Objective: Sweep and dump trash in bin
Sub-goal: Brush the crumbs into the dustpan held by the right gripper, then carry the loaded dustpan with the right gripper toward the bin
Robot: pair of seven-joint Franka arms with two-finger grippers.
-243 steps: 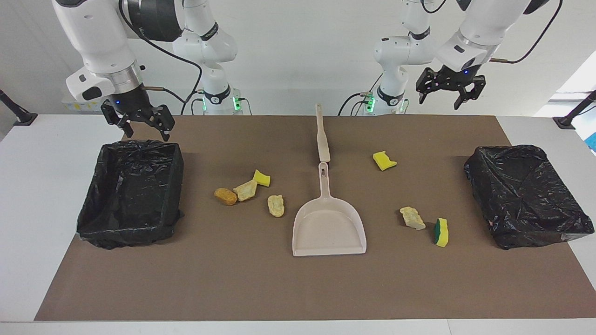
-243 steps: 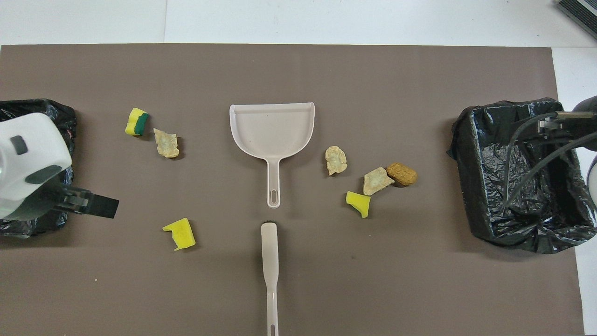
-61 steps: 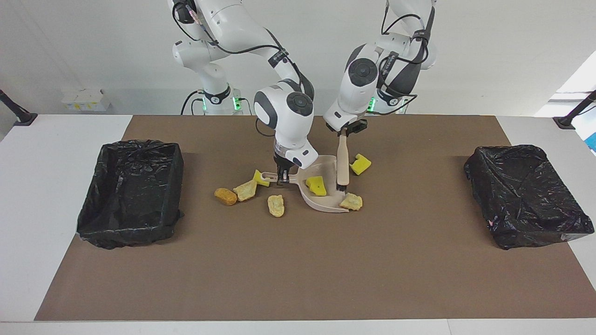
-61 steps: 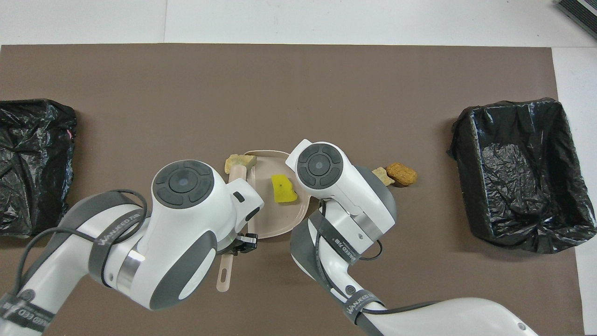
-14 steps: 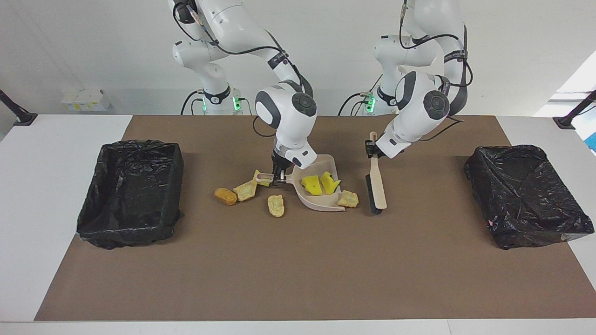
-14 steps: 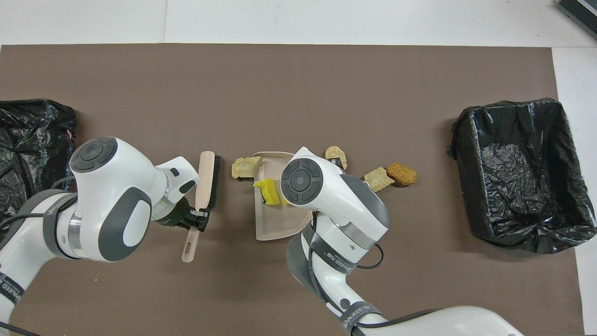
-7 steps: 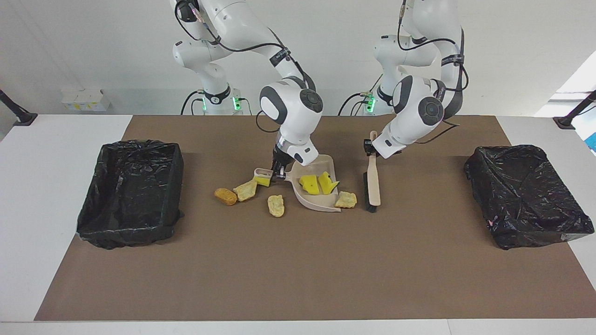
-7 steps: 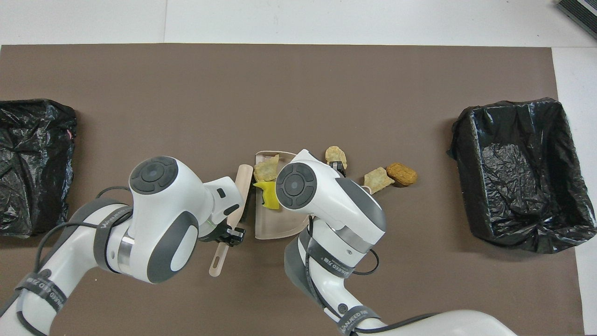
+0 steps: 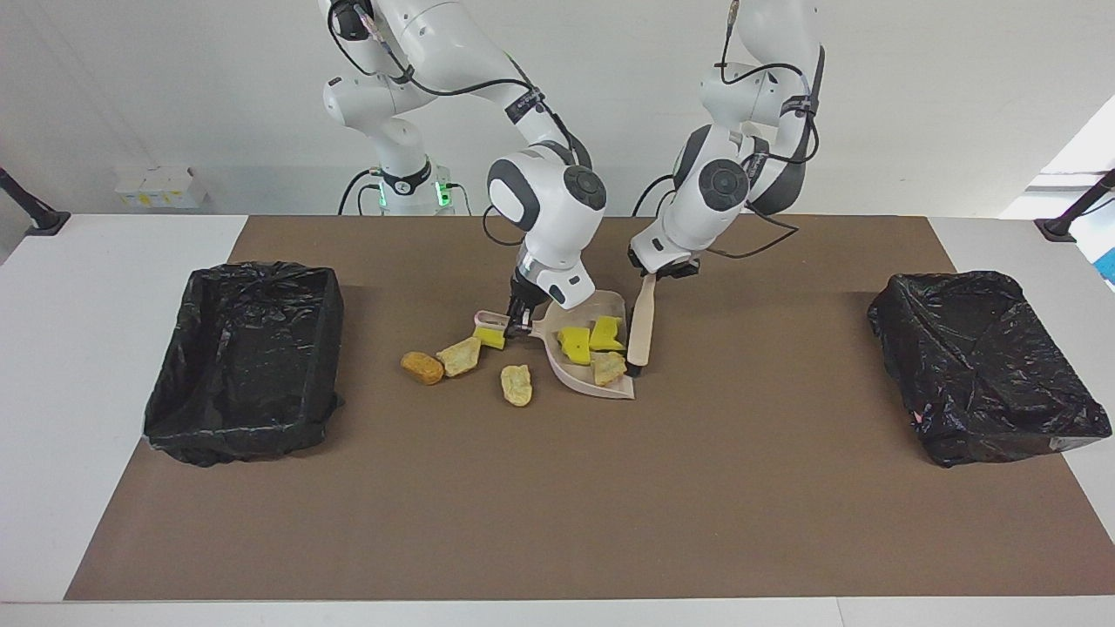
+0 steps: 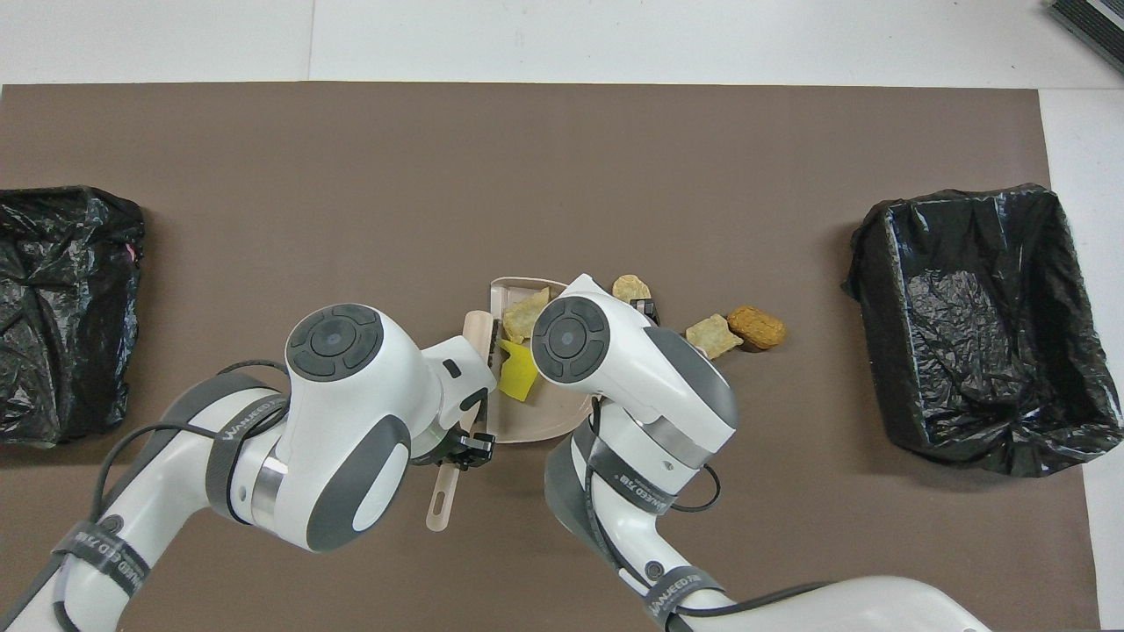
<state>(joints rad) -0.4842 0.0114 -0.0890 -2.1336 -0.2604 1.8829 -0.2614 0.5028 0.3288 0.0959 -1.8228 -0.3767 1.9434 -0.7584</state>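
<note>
Yellow sponge pieces (image 9: 575,344) and a tan lump (image 9: 608,367) fill a beige dustpan (image 9: 581,376); brown lump (image 9: 422,367), black bin liners (image 9: 248,361) on a brown mat (image 9: 557,488).

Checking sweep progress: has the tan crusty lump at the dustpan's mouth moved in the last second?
Yes. The tan lump now lies inside the dustpan, beside the yellow sponge pieces; a second ago it sat on the mat just outside the pan's open edge.

Overhead, right arm's wrist covers much of the dustpan (image 10: 536,420) and its handle, right gripper unseen there, bin (image 10: 53,307) at the left arm's end cut by the edge, brush (image 10: 443,505) partly under left arm.
</note>
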